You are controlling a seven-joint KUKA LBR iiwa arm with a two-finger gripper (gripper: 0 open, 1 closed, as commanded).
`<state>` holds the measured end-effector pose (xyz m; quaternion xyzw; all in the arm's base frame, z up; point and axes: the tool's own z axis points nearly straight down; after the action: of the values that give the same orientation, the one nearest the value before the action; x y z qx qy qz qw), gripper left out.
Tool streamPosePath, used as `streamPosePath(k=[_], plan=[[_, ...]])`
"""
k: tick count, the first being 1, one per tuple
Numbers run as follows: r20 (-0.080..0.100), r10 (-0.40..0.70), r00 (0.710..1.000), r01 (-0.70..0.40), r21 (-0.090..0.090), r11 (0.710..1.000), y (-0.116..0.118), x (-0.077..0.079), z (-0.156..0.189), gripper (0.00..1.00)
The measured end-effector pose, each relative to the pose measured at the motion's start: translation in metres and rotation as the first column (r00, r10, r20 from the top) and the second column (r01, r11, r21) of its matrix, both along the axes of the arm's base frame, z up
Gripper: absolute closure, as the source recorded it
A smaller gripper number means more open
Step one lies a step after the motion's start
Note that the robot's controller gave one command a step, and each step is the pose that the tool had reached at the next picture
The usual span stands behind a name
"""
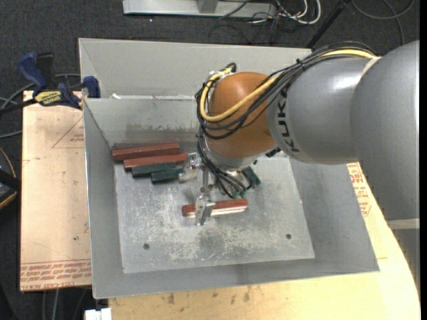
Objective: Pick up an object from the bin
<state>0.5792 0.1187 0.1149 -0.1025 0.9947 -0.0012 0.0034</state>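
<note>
Reaching in: the grey arm point(347, 105) enters from the right and bends down over the middle of the bin point(200, 249).
Wrist: a rounded orange cover point(243, 112) sits above the tool, with yellow and black cables point(215, 115) looped across its left side.
End effector: its metal tip point(203, 209) is low over the bin floor, a little below the bin's centre.
End effector state: cannot tell whether it is spread or pressed together; from this angle the tip reads as one bright metal cluster.
Thing at the tip: a short red-brown bar point(230, 207) lies flat on the floor, running left to right with its right end slightly higher.
Relation: the tip overlaps the left part of that bar, so the bar's left end pokes out on one side and its longer right part on the other. Whether metal touches bar is not clear.
Upper left of the bin: two long red-brown bars point(147, 153) lie side by side near the back wall.
Just below them: dark green bars point(157, 173) lie along the same direction, touching or nearly touching the red ones.
Under the wrist: a green piece point(251, 177) shows to the right of the tool, partly covered by the arm.
Spacing: the short bar lies apart from the group at the upper left, with bare scratched metal around it.
</note>
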Motion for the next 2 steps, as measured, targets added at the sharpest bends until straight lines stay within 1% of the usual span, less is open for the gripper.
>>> streamPosePath(k=[1, 2], plan=[[0.013, -0.143, 0.99, 0.143, 0.013, 0.99, -0.0649, 0.0038, -0.035, 1.0], [0.013, -0.143, 0.99, 0.143, 0.013, 0.99, -0.0649, 0.0038, -0.035, 1.0]])
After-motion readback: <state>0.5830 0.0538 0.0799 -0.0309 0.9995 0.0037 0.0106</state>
